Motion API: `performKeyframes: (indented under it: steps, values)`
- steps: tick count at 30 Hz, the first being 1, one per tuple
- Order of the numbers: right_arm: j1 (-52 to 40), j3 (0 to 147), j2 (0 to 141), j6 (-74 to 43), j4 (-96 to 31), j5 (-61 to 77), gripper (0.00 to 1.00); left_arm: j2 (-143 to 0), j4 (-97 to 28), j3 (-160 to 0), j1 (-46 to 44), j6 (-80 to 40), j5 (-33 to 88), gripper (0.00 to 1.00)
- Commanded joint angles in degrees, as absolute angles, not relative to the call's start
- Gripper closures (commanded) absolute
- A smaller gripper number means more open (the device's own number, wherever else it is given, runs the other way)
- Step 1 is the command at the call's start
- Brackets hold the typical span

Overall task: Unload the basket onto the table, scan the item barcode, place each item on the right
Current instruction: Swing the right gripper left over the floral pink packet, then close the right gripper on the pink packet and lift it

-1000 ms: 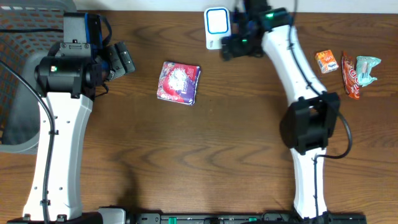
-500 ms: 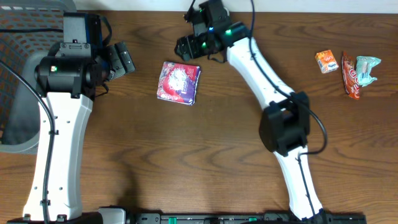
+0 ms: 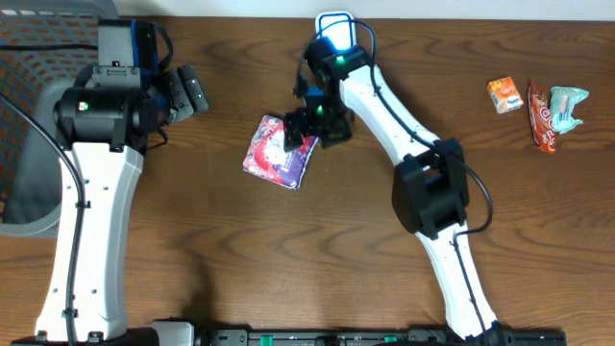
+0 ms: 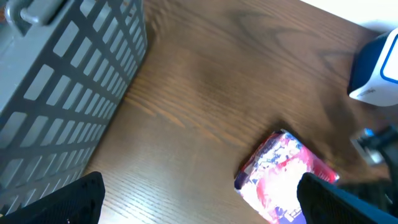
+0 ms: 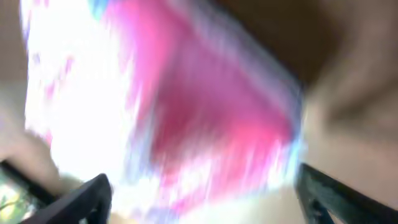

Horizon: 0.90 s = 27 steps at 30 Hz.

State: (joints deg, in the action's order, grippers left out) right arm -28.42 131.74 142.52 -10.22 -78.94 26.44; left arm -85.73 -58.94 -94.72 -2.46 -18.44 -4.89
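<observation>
The item is a pink and white snack packet (image 3: 274, 154) lying flat on the wooden table, left of centre. My right gripper (image 3: 306, 125) hangs over its far right corner. In the right wrist view the packet (image 5: 186, 106) is a pink blur filling the space between the wide-apart fingers of the right gripper (image 5: 202, 199), which is open. The white and blue barcode scanner (image 3: 332, 21) stands at the back edge, partly behind the right arm. My left gripper (image 3: 187, 91) is open, left of the packet (image 4: 283, 177), holding nothing. No barcode shows.
A grey plastic basket (image 3: 29, 115) stands at the far left, with its slatted wall (image 4: 62, 81) close to the left gripper. At the far right lie an orange snack (image 3: 504, 94), a red bar (image 3: 541, 117) and a teal wrapper (image 3: 567, 106).
My right arm swung left from beside the scanner, then came forward and down over the packet. The packet has shifted slightly forward and turned. The left arm has not moved.
</observation>
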Motion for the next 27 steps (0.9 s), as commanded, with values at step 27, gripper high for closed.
performKeyframes:
  steps: [27]
  values:
    - [-30.04, 132.16, 142.76, 9.10, -69.21, 30.22, 0.19, -86.06, -59.13, -94.19, -2.44, -19.18, -5.61, 0.02]
